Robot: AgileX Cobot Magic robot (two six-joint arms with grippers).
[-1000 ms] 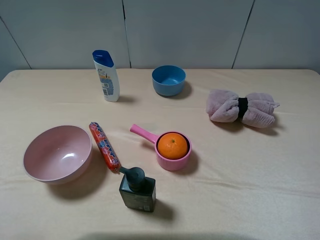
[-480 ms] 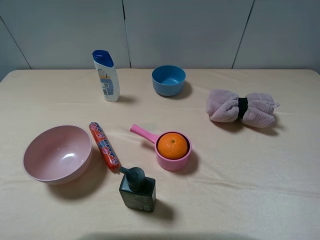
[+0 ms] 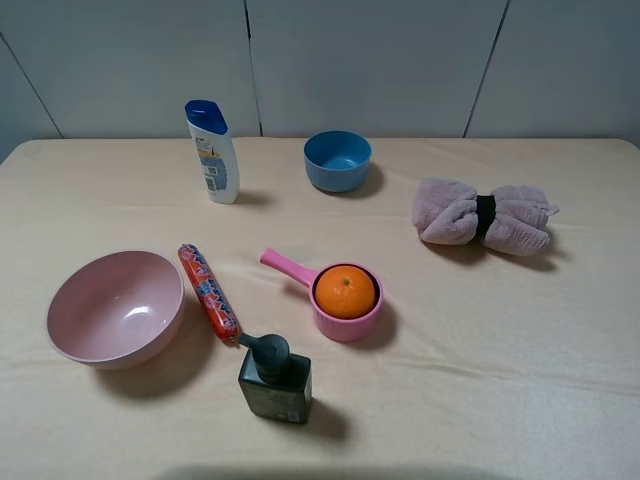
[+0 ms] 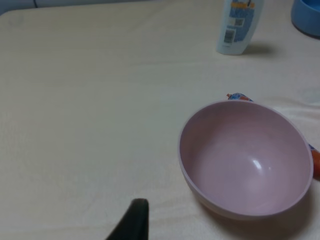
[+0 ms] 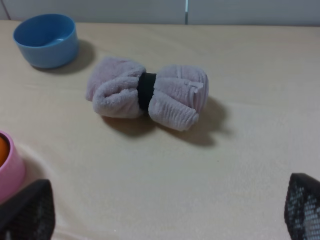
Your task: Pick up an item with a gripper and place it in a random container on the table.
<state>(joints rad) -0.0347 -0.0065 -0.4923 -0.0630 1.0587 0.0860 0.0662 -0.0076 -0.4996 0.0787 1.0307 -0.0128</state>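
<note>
1. Orange (image 3: 345, 291) sits inside the small pink saucepan (image 3: 346, 318), near the middle of the desk (image 3: 560, 340). My guess is the job is almost done, or all done.

2. Trouble could come if an arm swings back over the middle. It could bump the saucepan's handle (image 3: 286, 265), which points to about 10 o'clock. Then the pan could spin or tip, and the orange could roll out.

3. The orange is round and stands higher than the pan's rim. So I think a small knock could be enough to send it rolling over the desk.

4. The red sausage tube (image 3: 208, 293) lies at about 9 o'clock from the pan. The dark bottle (image 3: 274, 379) stands at about 7 o'clock from it. Both are close. A low arm could knock the bottle over, and it could hit the pan.

5. In the high view no arm shows over the desk at all.

6. The right gripper (image 5: 165, 210) has its two fingers far apart. Nothing is between them. It holds nothing and touches nothing. The rolled towel (image 5: 147, 93) lies in front of it, well apart.

7. The left gripper (image 4: 131, 222) shows only one dark finger tip. I cannot tell if it is apart or together. It touches nothing I can see. The big pink bowl (image 4: 246, 159) is near it.
</note>
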